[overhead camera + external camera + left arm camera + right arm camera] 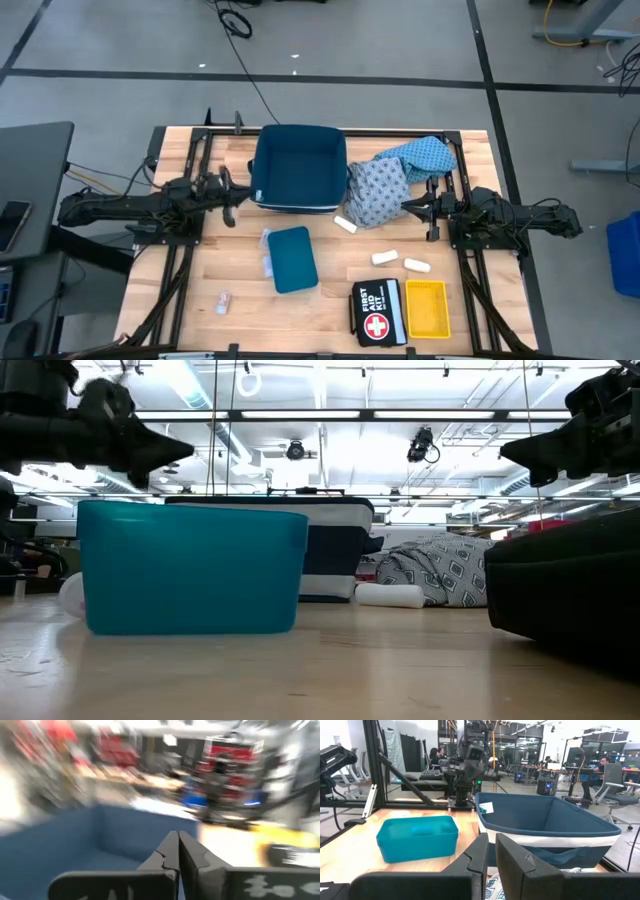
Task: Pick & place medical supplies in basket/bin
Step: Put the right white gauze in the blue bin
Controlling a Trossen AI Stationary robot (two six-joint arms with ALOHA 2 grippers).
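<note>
The right gripper has its fingers nearly pressed together, empty, with the two cloths just ahead and the basket beyond. They look soft and limp, best pinched at a bunched fold. Three white rolls look light and firm. The left gripper, fingers together, hangs beside the basket.

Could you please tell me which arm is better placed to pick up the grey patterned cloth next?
Probably the right. The right gripper hovers right beside the grey patterned cloth, whereas the left gripper sits across the blue basket from it.
</note>
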